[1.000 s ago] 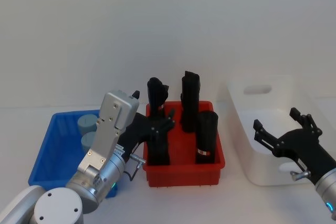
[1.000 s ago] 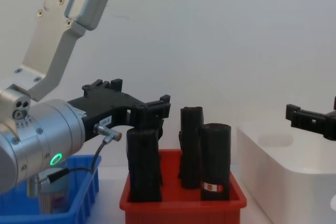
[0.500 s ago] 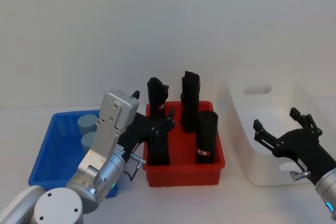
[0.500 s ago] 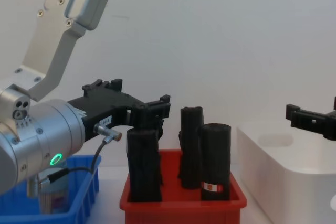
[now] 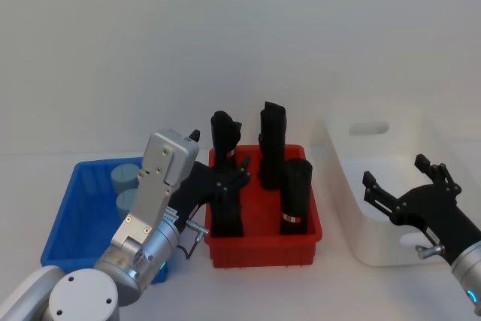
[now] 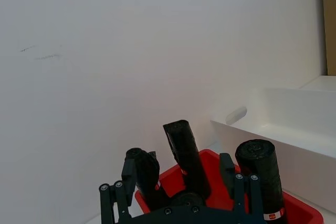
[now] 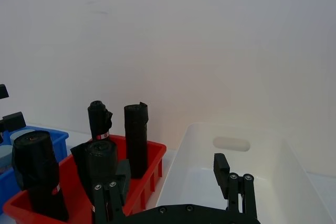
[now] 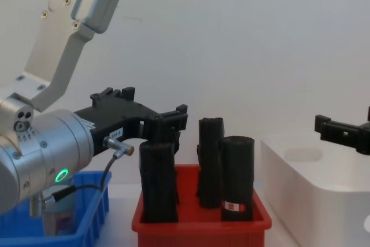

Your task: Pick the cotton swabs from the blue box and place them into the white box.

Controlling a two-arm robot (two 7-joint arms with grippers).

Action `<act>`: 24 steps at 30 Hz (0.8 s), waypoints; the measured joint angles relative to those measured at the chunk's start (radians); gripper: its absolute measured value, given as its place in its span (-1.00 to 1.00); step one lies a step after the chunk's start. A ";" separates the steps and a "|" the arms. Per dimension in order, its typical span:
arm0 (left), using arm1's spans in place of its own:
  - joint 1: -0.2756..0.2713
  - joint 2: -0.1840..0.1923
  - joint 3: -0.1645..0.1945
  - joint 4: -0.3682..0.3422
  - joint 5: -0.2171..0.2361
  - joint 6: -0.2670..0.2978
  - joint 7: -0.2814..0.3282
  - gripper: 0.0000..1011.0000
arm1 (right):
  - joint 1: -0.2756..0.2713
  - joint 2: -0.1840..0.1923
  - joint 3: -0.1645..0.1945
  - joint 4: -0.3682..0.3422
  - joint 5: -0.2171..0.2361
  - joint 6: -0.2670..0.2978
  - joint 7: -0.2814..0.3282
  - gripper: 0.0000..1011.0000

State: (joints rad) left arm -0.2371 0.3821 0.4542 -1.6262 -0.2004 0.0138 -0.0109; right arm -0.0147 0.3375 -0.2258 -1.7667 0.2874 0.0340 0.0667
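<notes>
In the head view, two cotton swabs (image 5: 125, 177), small round tubs with pale blue-grey lids, stood in the low bright-blue plastic box (image 5: 71, 208) at the left of the table. The left gripper (image 5: 242, 171) hung with its jaws spread over the left side of the red plastic bin (image 5: 263, 249), close by one of four upright black rolls (image 5: 272, 144), holding nothing. The right gripper (image 5: 393, 171) hovered over the large white plastic box (image 5: 353, 240), likewise spread and empty. One black roll carried a small red-and-white label (image 5: 291, 218) whose writing was too small to read. The left wrist view showed the left gripper (image 6: 173, 177) wide apart before the black rolls, with another unreadable label (image 6: 273, 215) low on the nearest one. The right wrist view showed the right gripper (image 7: 170, 169) parted above the white box (image 7: 294, 166), the red bin (image 7: 152, 171) beside it. In the chest view a swab tub (image 8: 58, 219) with a reddish label sat inside the blue box (image 8: 95, 209), the left gripper (image 8: 173, 121) above the red bin (image 8: 202, 225), and a white sticker (image 8: 116, 133) on it could not be read.
</notes>
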 joint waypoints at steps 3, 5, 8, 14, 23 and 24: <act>0.000 0.000 0.000 0.000 0.000 0.000 0.000 0.98 | 0.000 0.000 0.000 0.000 0.000 0.000 0.000 0.98; 0.000 0.000 0.000 0.000 0.000 0.000 0.000 0.98 | 0.000 0.000 0.000 0.000 0.000 0.000 0.000 0.98; 0.000 0.000 0.000 0.000 0.000 0.000 0.000 0.98 | 0.000 0.000 0.000 0.000 0.000 0.000 0.000 0.98; 0.000 0.000 0.000 0.000 0.000 0.000 0.000 0.98 | 0.000 0.000 0.000 0.000 0.000 0.000 0.000 0.98; 0.000 0.000 0.000 0.000 0.000 0.000 0.000 0.98 | 0.000 0.000 0.000 0.000 0.000 0.000 0.000 0.98; 0.000 0.000 0.000 0.000 0.000 0.000 0.000 0.98 | 0.000 0.000 0.000 0.000 0.000 0.000 0.000 0.98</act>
State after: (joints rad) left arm -0.2372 0.3821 0.4542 -1.6262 -0.2004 0.0139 -0.0109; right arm -0.0146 0.3375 -0.2259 -1.7667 0.2874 0.0340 0.0668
